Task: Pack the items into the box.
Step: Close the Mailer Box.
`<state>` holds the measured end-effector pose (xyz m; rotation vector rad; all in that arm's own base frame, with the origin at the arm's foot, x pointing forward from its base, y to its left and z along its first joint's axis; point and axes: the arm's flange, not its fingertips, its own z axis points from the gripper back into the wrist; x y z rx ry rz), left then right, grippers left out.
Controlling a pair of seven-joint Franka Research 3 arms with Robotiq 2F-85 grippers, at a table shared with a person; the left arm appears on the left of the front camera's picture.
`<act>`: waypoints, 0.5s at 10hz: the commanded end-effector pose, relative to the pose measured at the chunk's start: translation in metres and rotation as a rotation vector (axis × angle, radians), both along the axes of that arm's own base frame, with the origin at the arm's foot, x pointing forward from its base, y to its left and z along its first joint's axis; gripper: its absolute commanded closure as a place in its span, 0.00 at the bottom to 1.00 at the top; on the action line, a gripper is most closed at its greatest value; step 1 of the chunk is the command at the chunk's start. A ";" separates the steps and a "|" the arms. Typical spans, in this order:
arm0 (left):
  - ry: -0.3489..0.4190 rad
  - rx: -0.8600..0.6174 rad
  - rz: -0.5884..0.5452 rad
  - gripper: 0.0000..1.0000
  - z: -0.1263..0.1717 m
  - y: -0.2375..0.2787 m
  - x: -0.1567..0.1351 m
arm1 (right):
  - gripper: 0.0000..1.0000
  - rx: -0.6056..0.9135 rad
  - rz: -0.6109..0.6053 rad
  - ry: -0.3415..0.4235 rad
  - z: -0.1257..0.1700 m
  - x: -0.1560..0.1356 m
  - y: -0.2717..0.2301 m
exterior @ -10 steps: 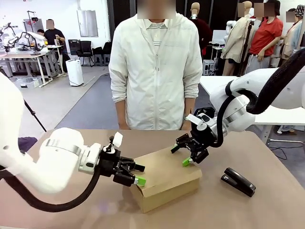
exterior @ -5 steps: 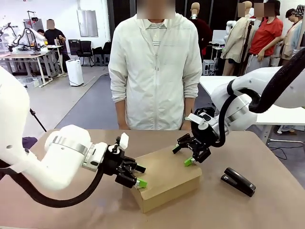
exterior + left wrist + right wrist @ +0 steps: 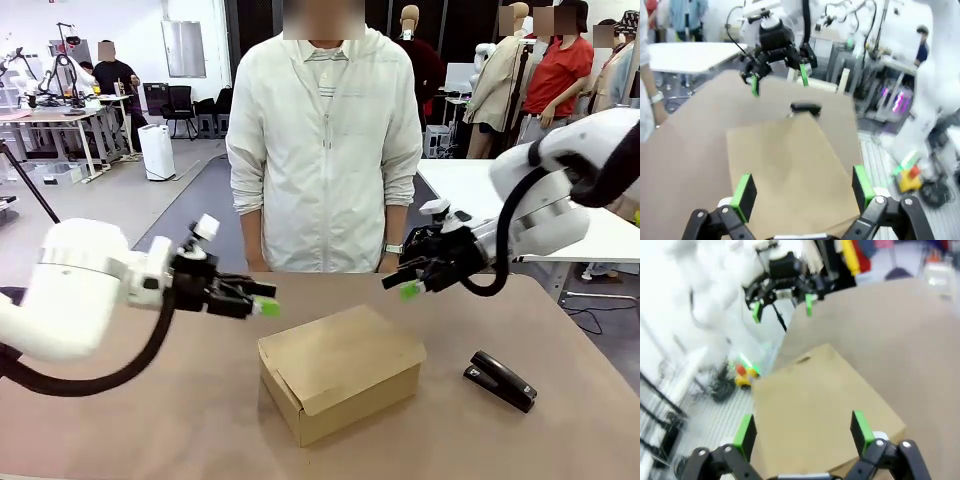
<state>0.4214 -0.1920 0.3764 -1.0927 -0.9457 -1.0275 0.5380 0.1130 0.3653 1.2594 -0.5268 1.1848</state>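
Observation:
The brown cardboard box sits in the middle of the table with its flap lid down. My left gripper hovers open above the table, just left of the box and apart from it. My right gripper hangs open above the table beyond the box's right end. In the left wrist view, the fingers frame the box lid below, with the right gripper beyond. The right wrist view looks down on the box, the left gripper facing it. The navy pouch and the utility knife are hidden.
A black stapler lies on the table right of the box, also in the left wrist view as the stapler. A person in a white jacket stands at the far edge, one hand near the table.
Both grippers have lifted off the box lid and drawn back, the left one leftward and up, the right one rightward and up. The lid stays down.

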 end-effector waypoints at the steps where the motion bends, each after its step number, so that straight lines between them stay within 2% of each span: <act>1: 0.380 -0.154 0.015 0.00 0.014 0.045 -0.004 | 0.00 0.009 -0.053 0.270 0.022 -0.025 -0.029; 2: 0.601 -0.207 0.047 0.00 0.016 0.075 -0.004 | 0.00 -0.006 -0.088 0.391 0.025 -0.038 -0.051; 3: 0.783 -0.241 0.032 0.00 0.018 0.102 -0.006 | 0.00 -0.024 -0.139 0.495 0.025 -0.052 -0.070; 4: 0.928 -0.279 0.063 0.00 0.018 0.130 -0.008 | 0.00 0.010 -0.171 0.555 0.024 -0.069 -0.090; 5: 1.060 -0.295 0.035 0.00 0.017 0.159 -0.014 | 0.00 0.067 -0.191 0.604 0.016 -0.085 -0.110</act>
